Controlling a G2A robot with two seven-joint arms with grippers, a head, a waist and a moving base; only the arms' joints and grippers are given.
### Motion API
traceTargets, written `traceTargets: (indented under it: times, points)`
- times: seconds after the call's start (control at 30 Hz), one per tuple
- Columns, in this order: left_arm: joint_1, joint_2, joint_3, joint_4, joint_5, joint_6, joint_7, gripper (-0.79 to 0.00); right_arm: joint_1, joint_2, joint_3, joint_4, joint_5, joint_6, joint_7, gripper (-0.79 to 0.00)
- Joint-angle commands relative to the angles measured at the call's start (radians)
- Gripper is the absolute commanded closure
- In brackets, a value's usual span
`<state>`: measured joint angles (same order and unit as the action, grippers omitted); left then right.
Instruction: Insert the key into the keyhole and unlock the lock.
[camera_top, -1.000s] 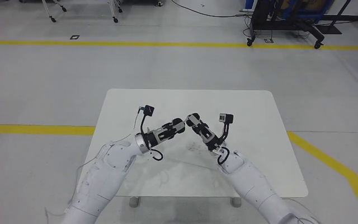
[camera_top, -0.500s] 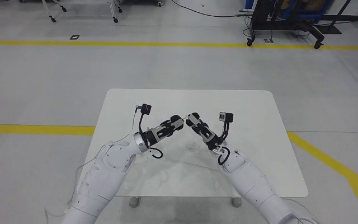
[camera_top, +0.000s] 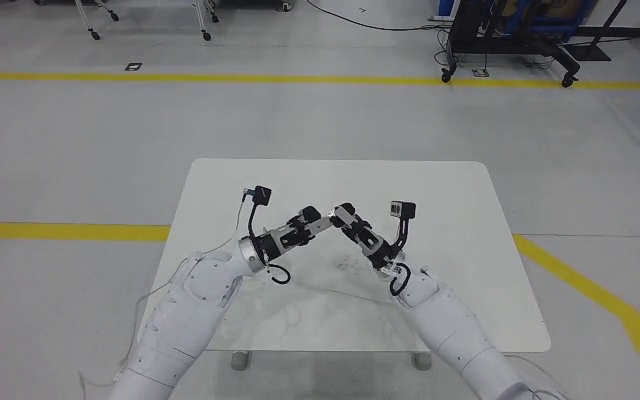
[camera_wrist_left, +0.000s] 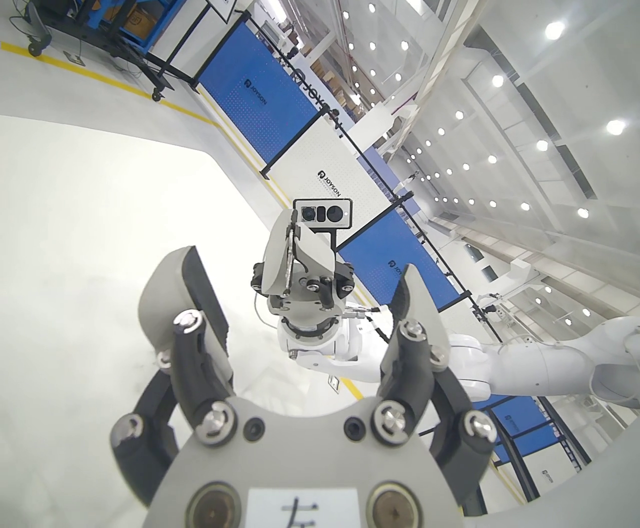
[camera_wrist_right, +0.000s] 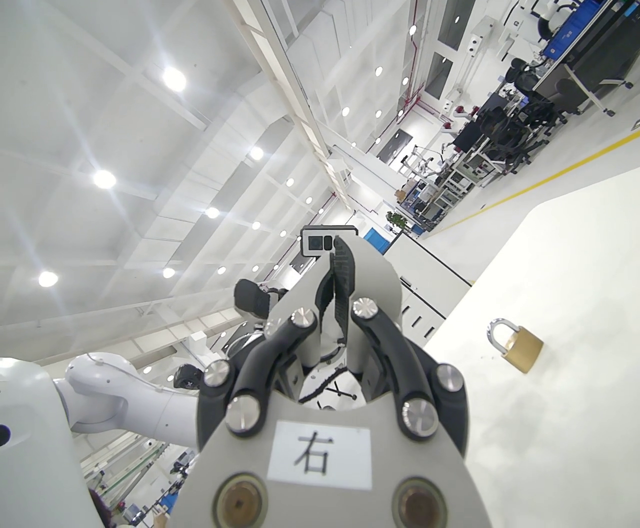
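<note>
Two white robot arms meet above the middle of a white worktop, their tips close together but apart; the left claw is spread wide, its two dark-padded fingers well apart with nothing between them; it faces the right claw, which sits just beyond its open gap; the right claw is closed, its two ribbed pads pressed flat against each other and tilted up away from the worktop; whether anything thin is pinched between the pads cannot be told; a brass padlock with a silver shackle lies on the worktop, near the right claw but clear of it, touched by neither claw; its shackle looks closed.
</note>
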<state>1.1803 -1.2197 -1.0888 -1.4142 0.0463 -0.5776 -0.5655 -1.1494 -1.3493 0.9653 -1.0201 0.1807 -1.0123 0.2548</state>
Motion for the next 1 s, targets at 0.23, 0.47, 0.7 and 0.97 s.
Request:
traceTargets:
  times: [0.23,0.47,0.7,0.97]
  points:
    - [-0.001,0.001,0.003,0.000,0.010,-0.001,0.002,-0.292,-0.008,-0.004,0.010,0.001,0.000,0.000,0.020,0.000]
    - [-0.002,0.002,0.006,0.002,0.033,0.013,0.000,-0.262,-0.012,-0.007,0.019,-0.004,-0.001,0.000,0.030,0.000]
    - [-0.001,0.001,0.006,0.000,0.029,0.014,0.012,-0.185,-0.017,-0.009,0.028,-0.007,-0.003,0.000,0.041,0.000]
    - [-0.001,0.002,0.009,-0.001,0.022,0.012,0.002,0.000,-0.022,-0.012,0.035,-0.003,-0.007,0.000,0.048,0.000]
